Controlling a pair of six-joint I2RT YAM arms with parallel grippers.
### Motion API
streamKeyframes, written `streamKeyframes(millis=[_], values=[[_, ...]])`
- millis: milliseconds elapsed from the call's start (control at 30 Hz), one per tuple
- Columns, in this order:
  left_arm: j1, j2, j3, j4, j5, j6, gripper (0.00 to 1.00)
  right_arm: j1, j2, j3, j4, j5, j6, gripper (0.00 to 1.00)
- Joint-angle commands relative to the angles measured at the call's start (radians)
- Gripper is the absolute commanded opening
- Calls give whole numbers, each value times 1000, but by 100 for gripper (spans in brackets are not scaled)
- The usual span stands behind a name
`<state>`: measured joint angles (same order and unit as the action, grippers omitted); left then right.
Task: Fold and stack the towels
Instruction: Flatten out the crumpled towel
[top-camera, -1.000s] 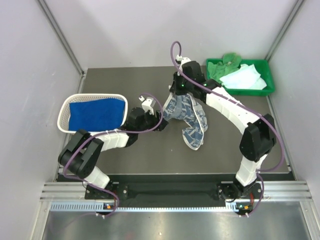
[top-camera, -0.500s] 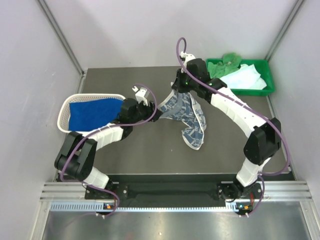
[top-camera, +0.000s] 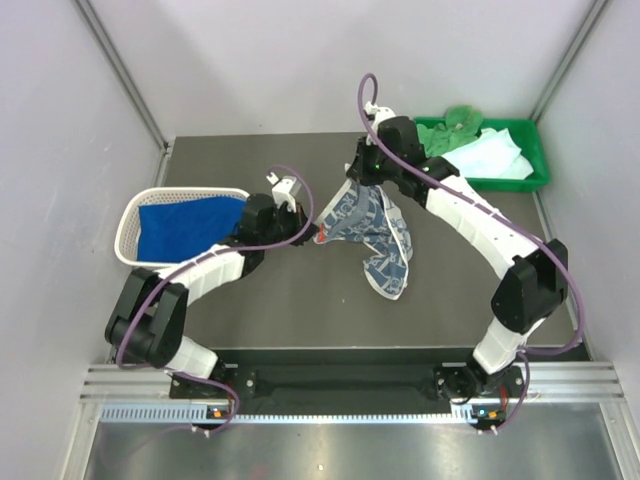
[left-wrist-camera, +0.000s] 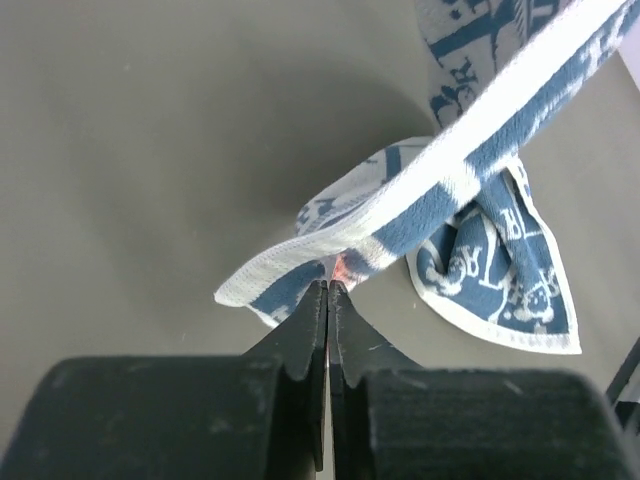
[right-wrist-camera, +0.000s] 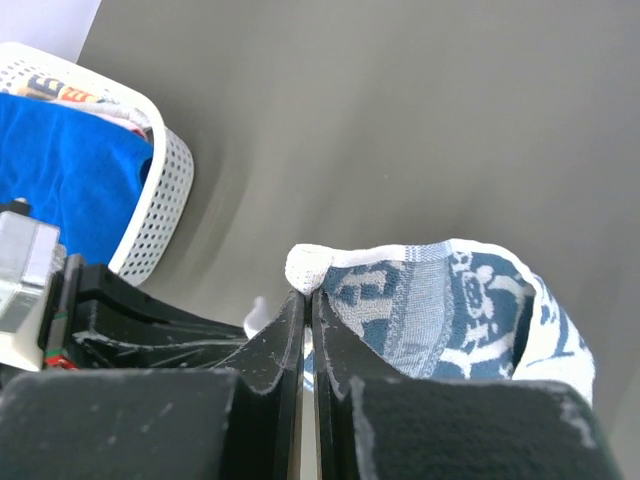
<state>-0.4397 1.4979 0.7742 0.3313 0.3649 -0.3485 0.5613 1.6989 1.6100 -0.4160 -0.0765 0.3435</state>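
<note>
We see the left gripper (left-wrist-camera: 328, 287) squeezing the towel (top-camera: 375, 228) at 9 o'clock and the right gripper (right-wrist-camera: 308, 293) squeezing it at 12 o'clock.

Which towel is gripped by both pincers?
The blue-and-white patterned towel, pinched by the left pincer and right pincer; the royal blue towel lies in the basket, the green towel and white towel in the tray.
</note>
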Motion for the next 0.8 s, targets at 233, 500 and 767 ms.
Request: streamKeyframes(millis=[233, 500, 767], values=[[-4, -272, 135, -287, -99, 19, 0, -8, -237, -15, 51, -5, -41, 0], [-5, -375, 175, -308, -104, -12, 34, 3, -335, 33, 19, -12, -49, 0], [-2, -452, 78, -118, 31, -151, 76, 14, -384, 94, -18, -16, -55, 0]])
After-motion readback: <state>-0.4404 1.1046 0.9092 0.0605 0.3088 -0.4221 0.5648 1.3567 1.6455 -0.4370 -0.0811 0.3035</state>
